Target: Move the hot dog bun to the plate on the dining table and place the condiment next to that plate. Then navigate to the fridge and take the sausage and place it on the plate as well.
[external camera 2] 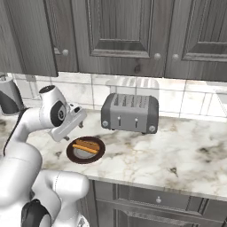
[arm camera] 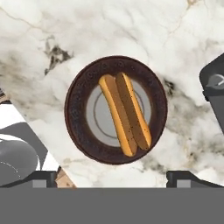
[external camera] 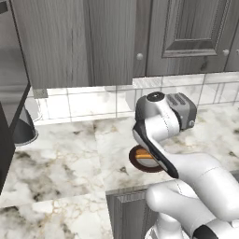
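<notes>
Pincer [arm camera: 112,177] wide open, empty, above hot dog bun [arm camera: 125,114] on dark plate [arm camera: 78,127]. Risk: off-centre descent could roll bun off.

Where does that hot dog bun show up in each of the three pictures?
Left base view: the hot dog bun peeks out low centre, partly behind the arm.
Right base view: the bun lies lower left, before the toaster.
Hand view: the bun lies at the centre.
Shared landmark: the dark brown plate under it.
</notes>
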